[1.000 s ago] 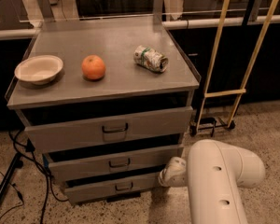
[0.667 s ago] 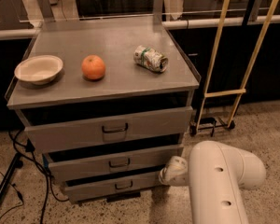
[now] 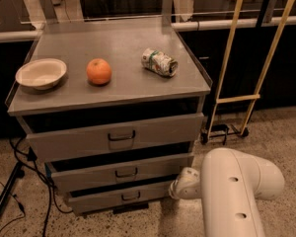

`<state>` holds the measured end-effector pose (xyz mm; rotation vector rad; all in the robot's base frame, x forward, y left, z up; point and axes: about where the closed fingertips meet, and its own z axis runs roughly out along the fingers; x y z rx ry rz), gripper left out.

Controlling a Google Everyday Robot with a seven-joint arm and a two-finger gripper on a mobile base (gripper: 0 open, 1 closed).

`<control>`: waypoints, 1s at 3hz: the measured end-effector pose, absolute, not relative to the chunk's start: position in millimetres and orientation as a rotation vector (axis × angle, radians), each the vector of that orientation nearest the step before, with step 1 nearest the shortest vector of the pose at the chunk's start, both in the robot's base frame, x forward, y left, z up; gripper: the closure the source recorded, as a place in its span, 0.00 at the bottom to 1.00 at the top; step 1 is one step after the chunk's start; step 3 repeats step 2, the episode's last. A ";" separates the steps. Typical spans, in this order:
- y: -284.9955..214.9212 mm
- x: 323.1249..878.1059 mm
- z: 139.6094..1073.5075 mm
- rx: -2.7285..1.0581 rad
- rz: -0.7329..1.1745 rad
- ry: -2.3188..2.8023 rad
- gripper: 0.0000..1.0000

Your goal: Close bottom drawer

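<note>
My gripper sits at the right front end of the bottom drawer, apparently touching; its opening I cannot tell. Push squarely inward, level, until flush.

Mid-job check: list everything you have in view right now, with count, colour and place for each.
Grey metal cabinet: one, grey, centre of view.
Top drawer: one, grey, slightly pulled out.
Middle drawer: one, grey, slightly pulled out.
Bottom drawer: one, grey, lowest, slightly pulled out.
Shallow white bowl: one, white, cabinet top, left.
Round orange fruit: one, orange, right of the bowl.
Crushed green-and-white can: one, on its side, cabinet top, right.
Yellow-framed hand cart: one, right of the cabinet.
Black cables: several, floor, left.
White robot arm: one, lower right.
Tool: one, white, by the bottom drawer's right end.
</note>
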<state>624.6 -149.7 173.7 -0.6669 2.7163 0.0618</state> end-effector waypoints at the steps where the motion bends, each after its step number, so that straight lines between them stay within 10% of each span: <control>1: -188.6 581.3 194.2 -0.626 0.053 2.794 1.00; 3: -234.0 521.9 225.6 -0.526 0.066 2.892 1.00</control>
